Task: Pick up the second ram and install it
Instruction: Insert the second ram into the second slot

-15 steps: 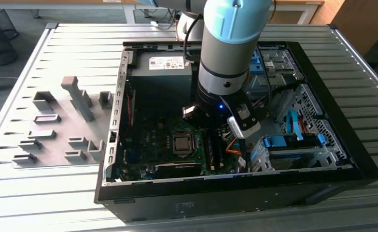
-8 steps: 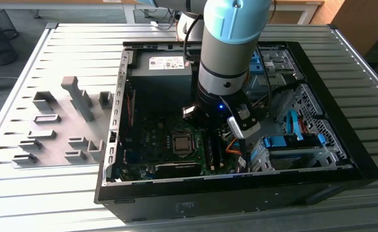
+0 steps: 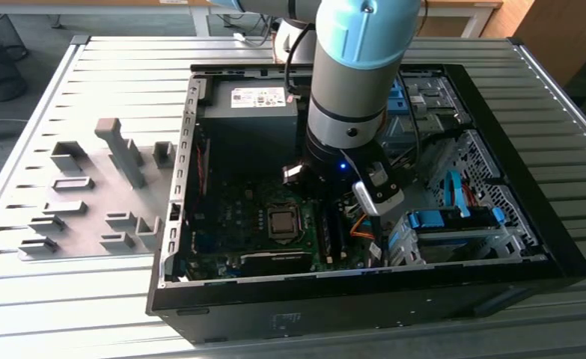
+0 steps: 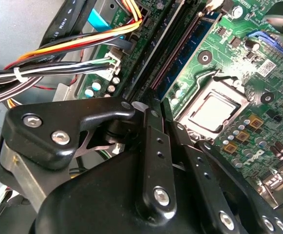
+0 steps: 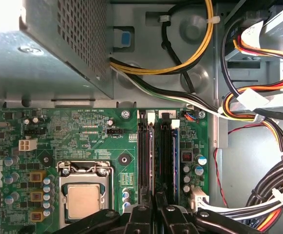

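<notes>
I hang inside the open computer case (image 3: 303,318), which sits on the slatted worktop (image 3: 63,299). In the exterior view my gripper (image 3: 339,200) is low over the green motherboard (image 3: 227,217), with the silver socket (image 3: 284,222) at about 8 o'clock from it and the power supply (image 3: 257,101) at about 11 o'clock. The gray fixture blocks (image 3: 93,202) lie on the worktop at 9 o'clock from the case, well apart from me.

In both wrist views my fingers (image 5: 140,214) (image 4: 153,146) sit right over the long memory slots (image 5: 145,161) beside the socket, their tips drawn close with a slim gap between them. I cannot tell whether they grip anything or are merely resting above the slots.

A blue-green ram stick (image 5: 176,161) (image 4: 192,51) stands seated in the slot farthest from the socket, just beside my fingertips. I cannot tell whether it is the second ram. A bundle of coloured cables (image 5: 258,105) runs past the slots on the side away from the socket.
</notes>
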You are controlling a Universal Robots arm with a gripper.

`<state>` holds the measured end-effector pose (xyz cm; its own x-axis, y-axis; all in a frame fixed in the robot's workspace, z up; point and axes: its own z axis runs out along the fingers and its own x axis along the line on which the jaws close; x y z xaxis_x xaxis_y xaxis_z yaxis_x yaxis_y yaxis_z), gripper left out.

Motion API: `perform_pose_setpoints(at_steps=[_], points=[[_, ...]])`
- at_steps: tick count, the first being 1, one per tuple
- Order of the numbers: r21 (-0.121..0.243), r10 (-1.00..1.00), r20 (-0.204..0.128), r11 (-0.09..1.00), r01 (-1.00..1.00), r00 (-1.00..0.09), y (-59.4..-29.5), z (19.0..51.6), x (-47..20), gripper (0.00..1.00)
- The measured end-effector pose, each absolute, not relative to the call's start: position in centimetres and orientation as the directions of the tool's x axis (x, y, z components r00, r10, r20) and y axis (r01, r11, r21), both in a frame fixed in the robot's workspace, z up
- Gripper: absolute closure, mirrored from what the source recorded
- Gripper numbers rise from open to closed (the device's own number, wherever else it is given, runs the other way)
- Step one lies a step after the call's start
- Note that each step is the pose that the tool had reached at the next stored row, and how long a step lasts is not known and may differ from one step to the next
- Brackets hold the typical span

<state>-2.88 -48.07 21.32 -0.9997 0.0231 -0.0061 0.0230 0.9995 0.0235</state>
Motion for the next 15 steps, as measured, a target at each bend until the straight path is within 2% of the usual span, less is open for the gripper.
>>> perform_pose_setpoints(at_steps=[15], points=[[0.023, 0.024, -0.006, 0.999, 0.024, -1.000, -48.08, 21.02, -2.88, 0.86]])
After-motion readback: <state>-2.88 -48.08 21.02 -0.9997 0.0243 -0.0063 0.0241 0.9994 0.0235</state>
